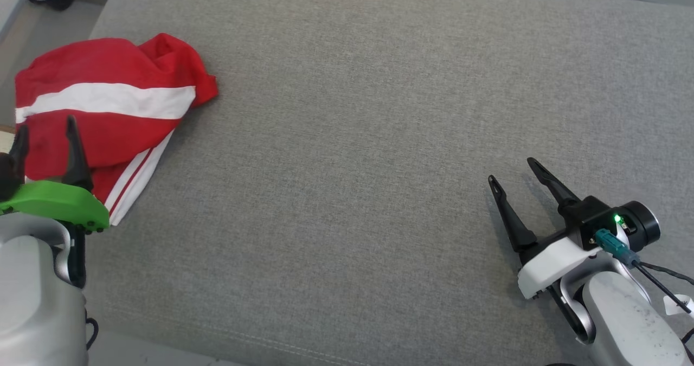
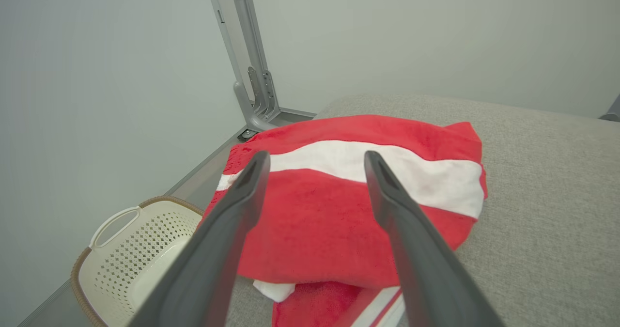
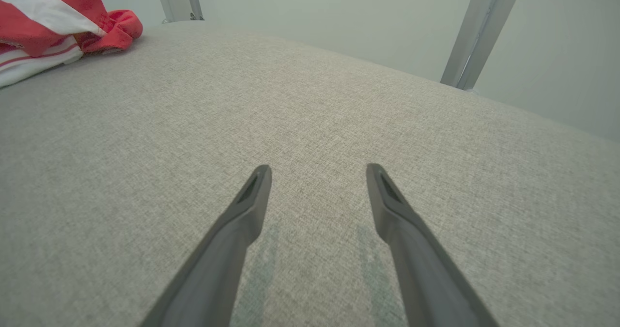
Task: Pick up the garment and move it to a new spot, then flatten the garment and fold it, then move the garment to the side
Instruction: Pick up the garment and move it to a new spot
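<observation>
The garment (image 1: 103, 122), red with a broad white band and thin white stripes, is lying bunched on the far left part of the grey fabric-covered surface (image 1: 347, 138). One edge of it is reaching the surface's left border. In the left wrist view, an upper red layer is overlapping a lower layer that is showing the thin stripes.

The left gripper (image 1: 46, 124) is positioned over the near side of the garment. Its two dark fingers are standing spread wide with nothing between them. Whether the fingertips are touching the cloth cannot be told.

The right gripper (image 1: 512, 169) is hovering over bare surface at the near right, well apart from the garment. Its fingers are likewise spread wide and are gripping nothing. In the right wrist view, faint finger shadows are falling on the surface beneath them.

A pale perforated basket (image 2: 140, 249) is sitting on the floor beside the surface's left edge. A grey metal post (image 2: 252, 75) is rising behind the garment.
</observation>
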Motion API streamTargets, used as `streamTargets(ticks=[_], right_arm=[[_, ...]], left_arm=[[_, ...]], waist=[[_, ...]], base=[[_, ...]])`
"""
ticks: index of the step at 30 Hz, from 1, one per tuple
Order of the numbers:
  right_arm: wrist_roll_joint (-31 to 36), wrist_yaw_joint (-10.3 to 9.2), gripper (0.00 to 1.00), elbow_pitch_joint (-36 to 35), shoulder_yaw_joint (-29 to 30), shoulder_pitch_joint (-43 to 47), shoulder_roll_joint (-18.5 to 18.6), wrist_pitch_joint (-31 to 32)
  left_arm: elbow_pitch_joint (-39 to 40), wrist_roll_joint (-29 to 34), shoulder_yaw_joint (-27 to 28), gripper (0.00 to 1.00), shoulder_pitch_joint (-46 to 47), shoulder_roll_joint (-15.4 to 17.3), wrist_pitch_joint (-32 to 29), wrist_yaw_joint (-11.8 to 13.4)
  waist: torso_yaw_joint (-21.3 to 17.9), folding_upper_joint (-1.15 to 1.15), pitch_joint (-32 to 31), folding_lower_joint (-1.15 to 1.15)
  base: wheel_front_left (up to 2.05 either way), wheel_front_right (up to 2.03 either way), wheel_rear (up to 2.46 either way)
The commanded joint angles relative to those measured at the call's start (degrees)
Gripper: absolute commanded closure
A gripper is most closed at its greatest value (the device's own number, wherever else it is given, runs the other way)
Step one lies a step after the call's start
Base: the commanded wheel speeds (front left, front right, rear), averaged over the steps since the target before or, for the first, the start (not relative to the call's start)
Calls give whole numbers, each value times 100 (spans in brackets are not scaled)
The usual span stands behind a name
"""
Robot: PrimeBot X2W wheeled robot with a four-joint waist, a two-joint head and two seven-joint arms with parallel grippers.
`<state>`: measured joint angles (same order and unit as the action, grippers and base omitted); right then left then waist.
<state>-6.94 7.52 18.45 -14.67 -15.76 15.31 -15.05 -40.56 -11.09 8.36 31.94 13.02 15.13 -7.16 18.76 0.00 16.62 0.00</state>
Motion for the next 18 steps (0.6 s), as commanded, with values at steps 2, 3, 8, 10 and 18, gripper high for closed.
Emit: streamTargets(ticks=[2,3,8,10,18], right_arm=[[-33,-6,0,-42,27,-64,44,-19],[-38,-6,0,-54,39,-70,61,-19],[-52,-6,0,-80,102,-109,88,-19],[-90,-6,0,-70,123,-127,121,-19],[-151,-6,0,-5,160,-113,88,-17]], left_arm=[[-353,-90,-11,0,292,146,3,-28],[-534,-125,-16,0,435,221,3,-31],[-1422,-148,-76,0,964,536,-49,-30],[-1847,-95,-120,0,1192,656,-126,27],[-2631,-159,-126,35,1578,754,-231,272]], waist=[[-341,0,325,0],[-382,0,364,0],[-570,0,564,0],[-649,0,647,0],[-722,0,704,0]], base=[[0,0,0],[0,0,0],[0,0,0],[0,0,0],[0,0,0]])
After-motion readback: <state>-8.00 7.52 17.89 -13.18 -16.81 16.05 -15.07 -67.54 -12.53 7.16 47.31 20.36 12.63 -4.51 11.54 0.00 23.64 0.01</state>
